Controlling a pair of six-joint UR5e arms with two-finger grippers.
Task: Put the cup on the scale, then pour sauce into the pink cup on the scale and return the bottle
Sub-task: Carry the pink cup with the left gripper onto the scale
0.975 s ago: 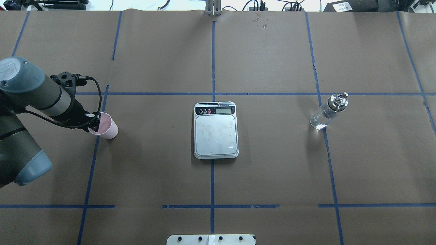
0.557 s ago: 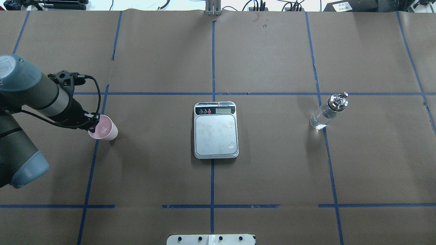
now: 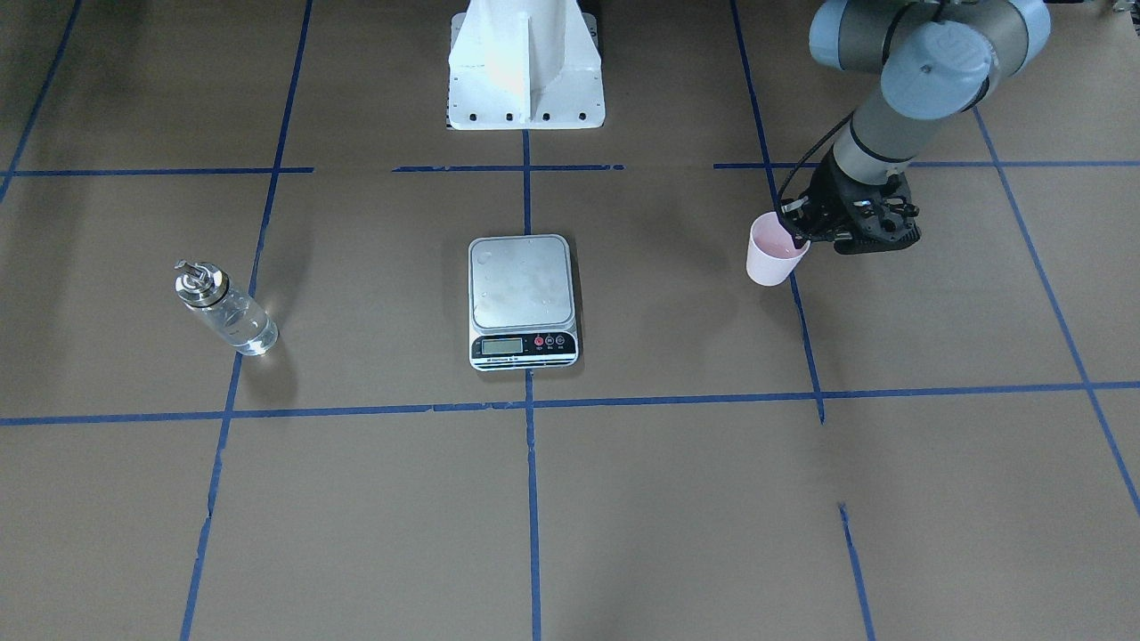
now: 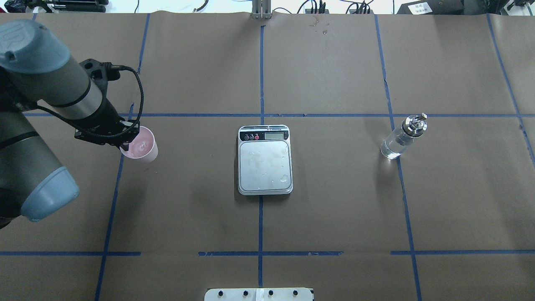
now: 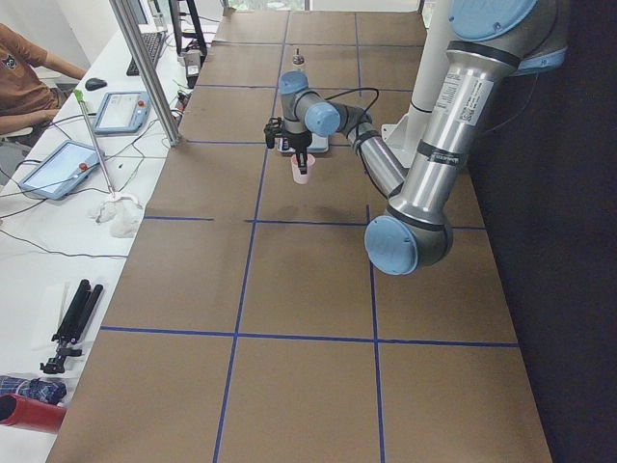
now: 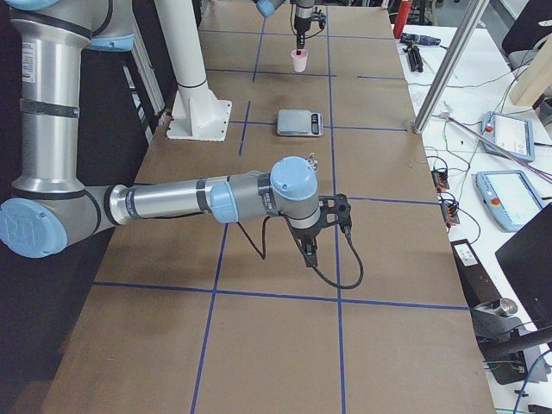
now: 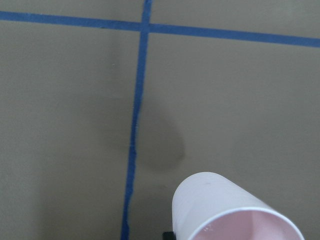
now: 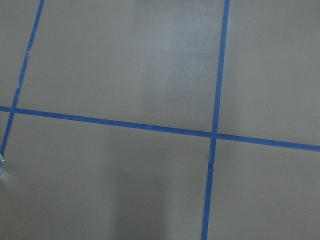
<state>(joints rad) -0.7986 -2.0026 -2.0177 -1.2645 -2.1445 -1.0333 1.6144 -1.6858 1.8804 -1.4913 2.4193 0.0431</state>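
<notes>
The pale pink cup point(image 4: 143, 149) point(image 3: 768, 256) point(image 7: 226, 209) hangs upright a little above the table at the robot's left, with its shadow on the paper below it. My left gripper point(image 4: 126, 143) point(image 3: 795, 235) is shut on the cup's rim from above. The silver scale point(image 4: 265, 161) point(image 3: 522, 283) lies at the table's centre with nothing on it. At the right stands the clear glass bottle point(image 4: 399, 140) point(image 3: 228, 313), holding clear sauce. My right gripper point(image 6: 310, 248) hovers near the bottle's side of the table and shows only in the exterior right view, empty, though I cannot tell whether it is open or shut.
Blue tape lines point(image 4: 261, 71) grid the brown paper. The white robot base point(image 3: 525, 67) stands at the robot's table edge. A side bench with tablets point(image 5: 58, 169), cables and a seated person point(image 5: 24, 82) runs along the operators' side.
The left arm has risen with the cup and carried it slightly toward the scale and the far side. Scale and bottle have not moved.
</notes>
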